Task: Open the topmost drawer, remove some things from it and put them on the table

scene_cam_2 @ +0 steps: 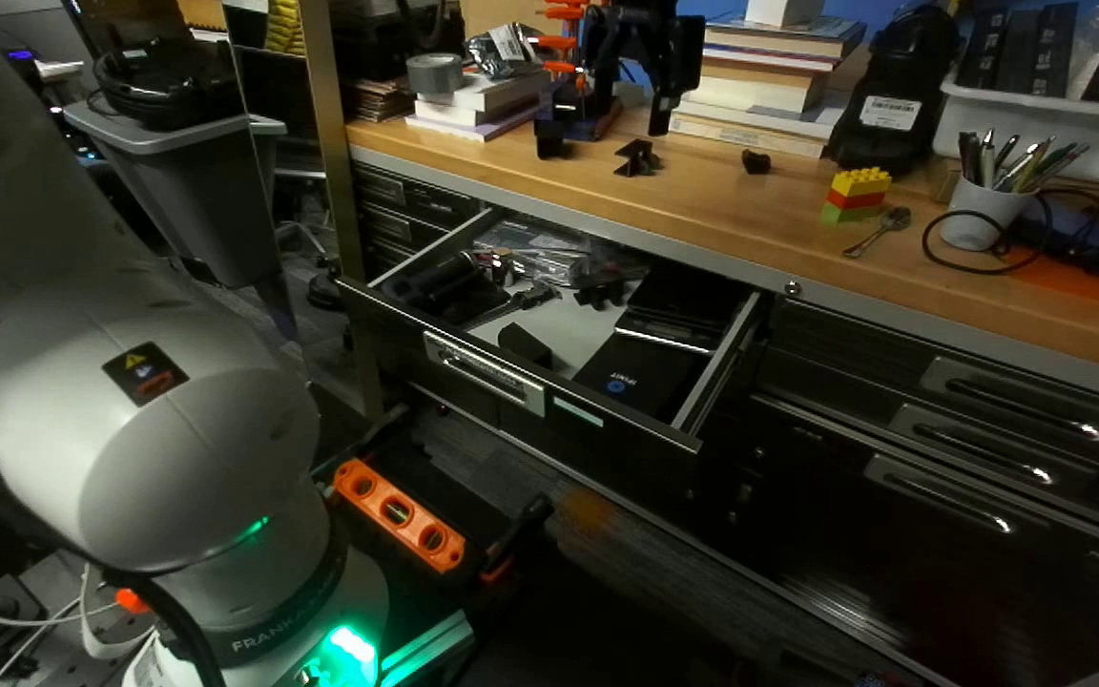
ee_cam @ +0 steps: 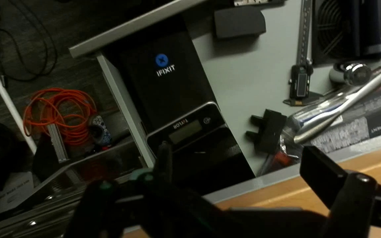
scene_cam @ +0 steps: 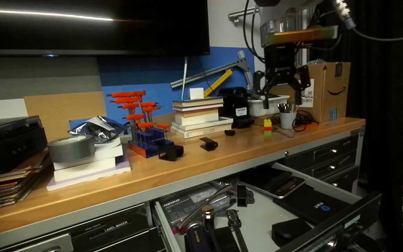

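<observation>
While the top drawer stands open (lower right), presumably for access, black pieces occupy the table, centre, as tasked | fingers, upper right: parted, empty.

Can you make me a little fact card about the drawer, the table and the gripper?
Top drawer: pulled open
In the drawer: kitchen scale, digital caliper, flat black thing marked IFIXIT, small two-pronged black piece, and more
On the table: three small black pieces, yellow, red and green brick stack, spoon, and more
Gripper: open, up in the air, holding nothing
</observation>
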